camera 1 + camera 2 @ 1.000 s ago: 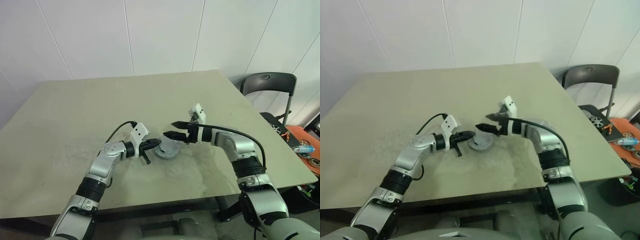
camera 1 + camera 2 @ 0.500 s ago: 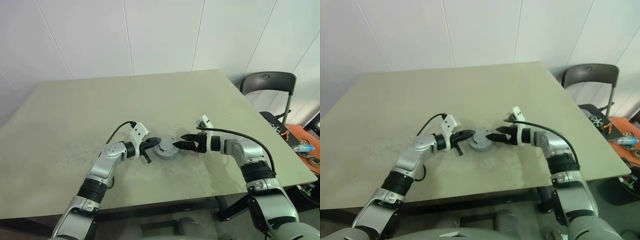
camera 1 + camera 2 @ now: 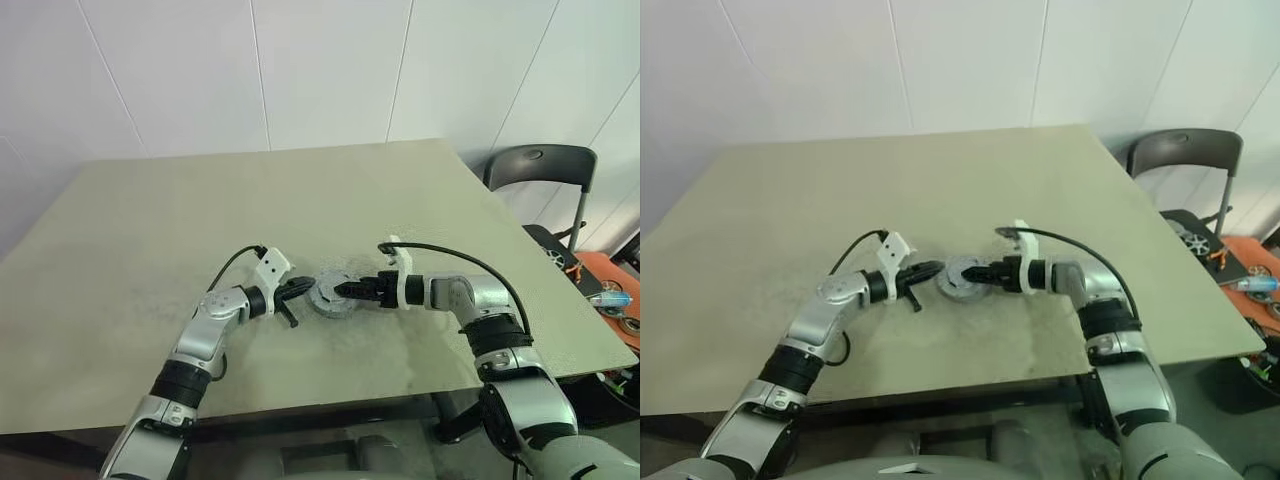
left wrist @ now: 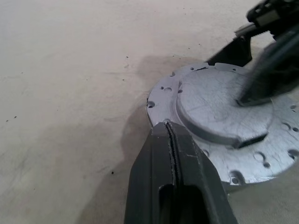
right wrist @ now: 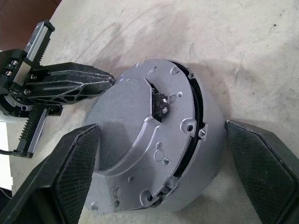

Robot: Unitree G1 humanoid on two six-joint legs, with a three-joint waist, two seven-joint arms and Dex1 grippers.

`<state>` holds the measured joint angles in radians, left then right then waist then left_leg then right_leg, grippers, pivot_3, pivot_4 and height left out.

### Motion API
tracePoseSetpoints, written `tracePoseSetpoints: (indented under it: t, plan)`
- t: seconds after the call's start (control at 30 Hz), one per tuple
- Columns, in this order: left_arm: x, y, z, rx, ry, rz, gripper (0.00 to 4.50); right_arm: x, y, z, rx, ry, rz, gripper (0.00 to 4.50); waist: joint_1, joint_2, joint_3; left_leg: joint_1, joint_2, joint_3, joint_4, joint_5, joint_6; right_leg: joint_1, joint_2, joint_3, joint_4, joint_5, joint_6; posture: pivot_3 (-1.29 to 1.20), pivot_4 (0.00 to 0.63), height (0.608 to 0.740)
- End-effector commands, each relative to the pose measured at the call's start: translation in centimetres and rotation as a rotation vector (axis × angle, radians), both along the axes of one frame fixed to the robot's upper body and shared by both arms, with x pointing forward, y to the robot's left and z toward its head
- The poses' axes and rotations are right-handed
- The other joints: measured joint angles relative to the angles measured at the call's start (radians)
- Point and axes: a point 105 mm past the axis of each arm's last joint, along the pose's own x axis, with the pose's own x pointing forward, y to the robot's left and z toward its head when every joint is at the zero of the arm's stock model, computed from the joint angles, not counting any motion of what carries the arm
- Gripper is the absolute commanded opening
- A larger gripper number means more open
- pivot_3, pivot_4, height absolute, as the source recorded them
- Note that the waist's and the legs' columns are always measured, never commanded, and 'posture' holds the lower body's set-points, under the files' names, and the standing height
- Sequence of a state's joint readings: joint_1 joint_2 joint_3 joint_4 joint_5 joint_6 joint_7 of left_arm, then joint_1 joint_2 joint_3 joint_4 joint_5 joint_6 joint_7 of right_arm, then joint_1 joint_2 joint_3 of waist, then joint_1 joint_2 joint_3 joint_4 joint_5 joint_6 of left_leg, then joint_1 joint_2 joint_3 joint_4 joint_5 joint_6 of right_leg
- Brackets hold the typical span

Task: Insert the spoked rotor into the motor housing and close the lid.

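Motor housing (image 3: 333, 297) sits on counter (image 3: 150, 220) between middle and front edge, lid (image 5: 140, 154) on top, slightly askew with gap at rim; rotor probably inside, hidden. Left gripper (image 3: 303, 287) at housing's 9 o'clock, jaws pressed together, tip touching lid rim. Right gripper (image 3: 347, 290) at 3 o'clock, jaws spread wide, one finger over lid, the other beside housing's wall, not clamping. Black chair (image 3: 538, 165) beyond counter's right edge.

Even, soft light (faint shadows)

Head eyes overlook the table (image 3: 150, 220); wrists face the lid (image 5: 140, 154) closely.
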<state>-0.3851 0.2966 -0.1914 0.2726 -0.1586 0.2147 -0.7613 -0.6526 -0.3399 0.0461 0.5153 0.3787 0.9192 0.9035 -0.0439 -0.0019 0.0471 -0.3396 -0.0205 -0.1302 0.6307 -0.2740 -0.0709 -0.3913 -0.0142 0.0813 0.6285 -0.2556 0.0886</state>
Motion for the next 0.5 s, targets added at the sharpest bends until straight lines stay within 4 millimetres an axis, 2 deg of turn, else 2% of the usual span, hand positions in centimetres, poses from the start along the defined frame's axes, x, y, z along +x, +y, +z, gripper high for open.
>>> tracePoseSetpoints:
  t: [0.03, 0.2, 0.3, 0.5]
  plan:
    - [-0.2, 0.4, -0.8, 0.035, 0.025, 0.004, 0.00, -0.1, -0.5, 0.1, 0.008, 0.026, -0.016, 4.46, -0.001, 0.000, 0.000, 0.000, 0.000, 0.000, 0.000, 0.000, 0.000, 0.000, 0.000, 0.000, 0.000, 0.000, 0.000, 0.00, 0.000, 0.740]
    - [-0.2, 0.4, -0.8, 0.035, 0.022, 0.004, 0.00, -0.6, 0.4, 0.5, 0.060, 0.040, 0.005, 4.46, 0.000, 0.000, 0.000, -0.001, 0.000, 0.000, -0.002, 0.000, 0.000, -0.001, 0.000, 0.000, 0.000, 0.000, 0.000, 0.00, 0.000, 0.740]
    - [-0.2, 0.4, -0.8, 0.036, 0.021, 0.006, 0.00, -0.1, 0.2, 0.0, 0.022, 0.018, -0.022, 4.46, -0.001, 0.000, 0.000, -0.001, 0.000, 0.000, -0.003, 0.000, 0.000, -0.002, 0.000, 0.000, 0.000, 0.000, 0.001, 0.00, 0.000, 0.740]
    - [0.8, 0.8, 0.2, 0.012, -0.033, 0.063, 0.00, 0.7, -0.4, 0.6, 0.004, -0.035, -0.047, 4.46, -0.002, 0.000, 0.000, -0.001, 0.000, 0.000, -0.002, 0.000, 0.000, -0.001, 0.000, 0.000, 0.000, 0.000, 0.000, 0.00, 0.000, 0.740]
